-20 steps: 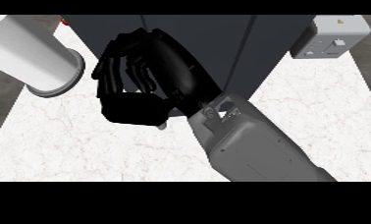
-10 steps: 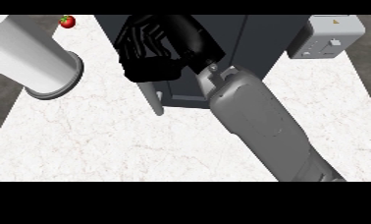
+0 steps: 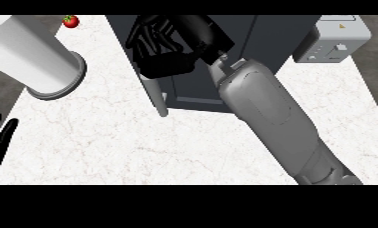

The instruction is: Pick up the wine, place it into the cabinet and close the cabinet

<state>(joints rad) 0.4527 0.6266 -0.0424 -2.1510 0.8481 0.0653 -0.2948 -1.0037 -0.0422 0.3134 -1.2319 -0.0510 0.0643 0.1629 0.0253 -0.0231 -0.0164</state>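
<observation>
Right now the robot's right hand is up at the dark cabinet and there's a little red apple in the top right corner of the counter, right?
Almost. The right hand is at the dark cabinet, but the little red fruit sits in the top left corner of the counter, as the head view shows. The top right corner holds a grey toaster.

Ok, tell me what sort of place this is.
Most likely a kitchen. A white marbled counter carries a dark cabinet with a handled door, a grey toaster stands at the back right, and a small tomato lies at the back left.
</observation>
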